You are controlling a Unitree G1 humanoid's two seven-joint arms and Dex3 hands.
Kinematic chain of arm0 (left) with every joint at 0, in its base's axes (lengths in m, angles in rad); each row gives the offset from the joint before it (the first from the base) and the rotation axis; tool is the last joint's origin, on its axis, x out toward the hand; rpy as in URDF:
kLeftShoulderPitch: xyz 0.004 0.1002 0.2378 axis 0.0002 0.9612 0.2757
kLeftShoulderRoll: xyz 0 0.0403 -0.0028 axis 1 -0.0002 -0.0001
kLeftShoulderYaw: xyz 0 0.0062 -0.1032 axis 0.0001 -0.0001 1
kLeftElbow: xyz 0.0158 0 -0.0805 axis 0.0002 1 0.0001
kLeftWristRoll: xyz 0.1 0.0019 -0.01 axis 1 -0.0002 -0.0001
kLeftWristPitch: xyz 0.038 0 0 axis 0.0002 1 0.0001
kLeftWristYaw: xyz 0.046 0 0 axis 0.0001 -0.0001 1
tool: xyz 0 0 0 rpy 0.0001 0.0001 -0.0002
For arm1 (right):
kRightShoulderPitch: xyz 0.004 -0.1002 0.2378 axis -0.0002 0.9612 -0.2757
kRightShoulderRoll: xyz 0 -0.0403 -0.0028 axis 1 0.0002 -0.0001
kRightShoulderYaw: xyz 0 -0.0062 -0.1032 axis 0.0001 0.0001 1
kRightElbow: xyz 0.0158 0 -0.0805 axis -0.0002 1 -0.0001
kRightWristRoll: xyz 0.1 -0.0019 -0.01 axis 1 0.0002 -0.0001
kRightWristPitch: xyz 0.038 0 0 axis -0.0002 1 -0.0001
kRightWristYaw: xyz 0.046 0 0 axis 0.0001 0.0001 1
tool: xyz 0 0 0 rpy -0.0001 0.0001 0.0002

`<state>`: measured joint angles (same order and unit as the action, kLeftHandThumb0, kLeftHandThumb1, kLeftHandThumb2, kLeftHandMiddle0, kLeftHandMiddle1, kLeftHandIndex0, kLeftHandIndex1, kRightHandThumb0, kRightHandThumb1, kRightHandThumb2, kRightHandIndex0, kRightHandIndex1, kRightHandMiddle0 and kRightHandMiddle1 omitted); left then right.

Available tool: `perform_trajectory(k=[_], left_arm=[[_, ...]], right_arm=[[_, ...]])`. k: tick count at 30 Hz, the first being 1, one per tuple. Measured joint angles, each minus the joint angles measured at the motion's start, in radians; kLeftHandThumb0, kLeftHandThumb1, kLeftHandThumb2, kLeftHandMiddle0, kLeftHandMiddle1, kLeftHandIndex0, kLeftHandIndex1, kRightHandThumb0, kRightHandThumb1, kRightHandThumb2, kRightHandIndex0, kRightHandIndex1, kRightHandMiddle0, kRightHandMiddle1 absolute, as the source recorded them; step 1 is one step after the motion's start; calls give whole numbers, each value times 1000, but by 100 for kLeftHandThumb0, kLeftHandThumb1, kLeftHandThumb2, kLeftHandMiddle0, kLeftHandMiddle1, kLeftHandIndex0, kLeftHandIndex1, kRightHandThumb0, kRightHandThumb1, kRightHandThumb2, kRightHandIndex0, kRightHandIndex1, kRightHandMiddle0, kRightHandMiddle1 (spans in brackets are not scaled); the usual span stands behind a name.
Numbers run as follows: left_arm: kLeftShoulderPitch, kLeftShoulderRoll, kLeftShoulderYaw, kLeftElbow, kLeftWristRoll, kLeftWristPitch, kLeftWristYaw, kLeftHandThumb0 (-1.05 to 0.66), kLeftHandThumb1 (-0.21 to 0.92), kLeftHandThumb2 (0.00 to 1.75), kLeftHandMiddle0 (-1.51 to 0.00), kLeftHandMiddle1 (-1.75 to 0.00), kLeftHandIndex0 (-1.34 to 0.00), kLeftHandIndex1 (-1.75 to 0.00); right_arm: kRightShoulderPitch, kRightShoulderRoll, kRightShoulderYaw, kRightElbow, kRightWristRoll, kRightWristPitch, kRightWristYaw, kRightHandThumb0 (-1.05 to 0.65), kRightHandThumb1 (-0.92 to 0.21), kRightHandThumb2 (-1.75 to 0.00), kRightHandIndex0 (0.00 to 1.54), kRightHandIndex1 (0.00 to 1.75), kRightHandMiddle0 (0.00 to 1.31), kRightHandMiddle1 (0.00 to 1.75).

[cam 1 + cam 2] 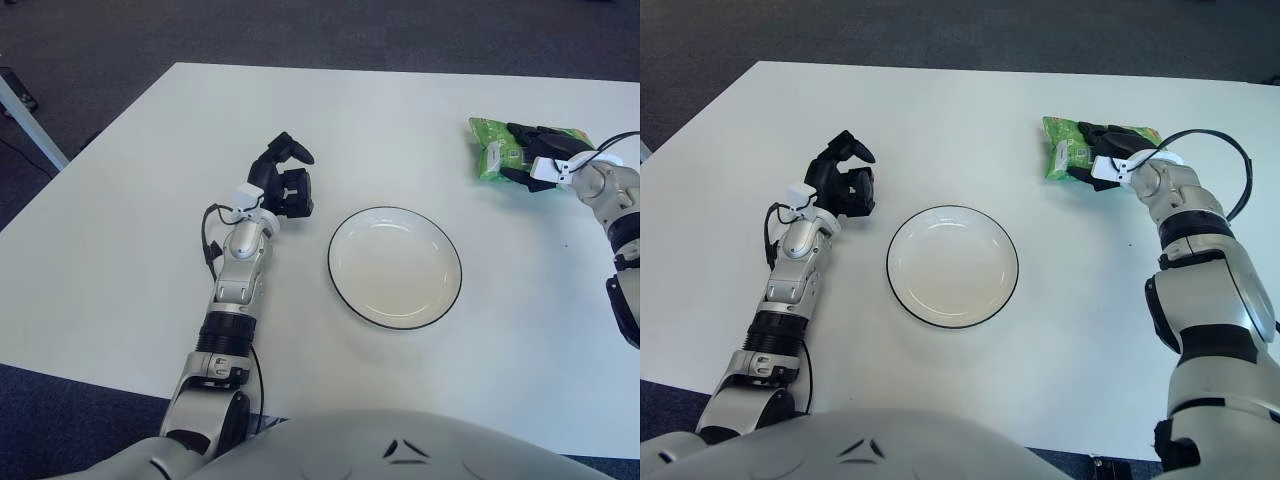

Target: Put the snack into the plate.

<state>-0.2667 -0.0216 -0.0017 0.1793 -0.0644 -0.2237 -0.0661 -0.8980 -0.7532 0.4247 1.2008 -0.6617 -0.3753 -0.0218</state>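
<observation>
The left hand (283, 185) is seen just left of the plate (395, 267), its fingers curled with nothing held; the white, dark-rimmed plate lies near the middle of the white table (130, 210) and holds nothing; to the right, towards the far edge and well apart from the plate, the green snack (1070, 148) lies on the table; the right hand (1102, 152) is laid over its right part, black fingers (1095, 130) closed around the packet.

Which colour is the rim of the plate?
The plate is white with a thin black rim line, seen best in the right eye view.
</observation>
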Motion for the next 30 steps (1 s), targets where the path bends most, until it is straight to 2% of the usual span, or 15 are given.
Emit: perform_trajectory(k=[3, 4, 5, 6, 7, 9, 10, 11, 14, 17, 21, 30], left_arm=[[-1, 0, 0, 5, 4, -4, 0, -47, 33, 130, -132, -175, -60, -175], [-1, 0, -1, 6, 5, -5, 0, -47, 33, 130, -132, -175, -60, -175], [-1, 1, -1, 8, 7, -6, 0, -47, 33, 130, -132, -175, -60, -175], [-1, 1, -1, 9, 9, -8, 0, -47, 33, 130, -132, -175, -60, -175], [-1, 1, -2, 9, 13, -10, 0, -47, 33, 130, -132, -175, -60, -175], [-1, 3, -3, 10, 18, -14, 0, -47, 34, 129, -132, -175, -59, -175], [-1, 4, -3, 10, 20, -15, 0, -47, 34, 129, -132, -175, -59, -175], [-1, 5, -3, 11, 25, -16, 0, -47, 35, 128, -131, -175, -59, -175], [-1, 7, -4, 13, 35, -20, 0, -46, 36, 126, -130, -175, -58, -175], [-1, 7, -4, 15, 35, -25, 0, -46, 37, 126, -130, -175, -57, -175], [-2, 7, -4, 17, 34, -37, -1, -46, 37, 125, -130, -175, -57, -175], [-5, 8, -2, 28, 33, -58, -10, -47, 35, 128, -130, -175, -59, -175]], right_arm=[[15, 3, 7, 5, -15, 11, -82, -50, -43, -99, 0, 101, 0, 114], [18, 3, 10, 7, -19, 14, -108, -41, -38, -107, 0, 114, 1, 125], [22, 5, 11, 8, -22, 20, -142, -23, -30, -122, 1, 136, 7, 143], [26, 8, 11, 11, -24, 27, -178, -11, -25, -132, 2, 150, 11, 154], [29, 12, 9, 13, -24, 36, -212, -7, -23, -135, 3, 155, 12, 158], [35, 21, 5, 16, -24, 55, -276, 21, -39, -120, 28, 167, 24, 168], [38, 26, 3, 18, -24, 64, -303, 26, -39, -120, 33, 168, 29, 169], [40, 30, -1, 19, -22, 72, -328, 34, -36, -124, 43, 171, 44, 171], [42, 44, -21, 21, -11, 94, -404, 44, -29, -134, 58, 173, 68, 174], [42, 53, -44, 21, 11, 105, -453, 49, -25, -140, 65, 174, 83, 174], [42, 59, -63, 21, 22, 115, -482, 51, -21, -144, 68, 175, 90, 175], [47, 64, -94, -28, 37, 132, -481, 52, -20, -146, 70, 175, 94, 175]])
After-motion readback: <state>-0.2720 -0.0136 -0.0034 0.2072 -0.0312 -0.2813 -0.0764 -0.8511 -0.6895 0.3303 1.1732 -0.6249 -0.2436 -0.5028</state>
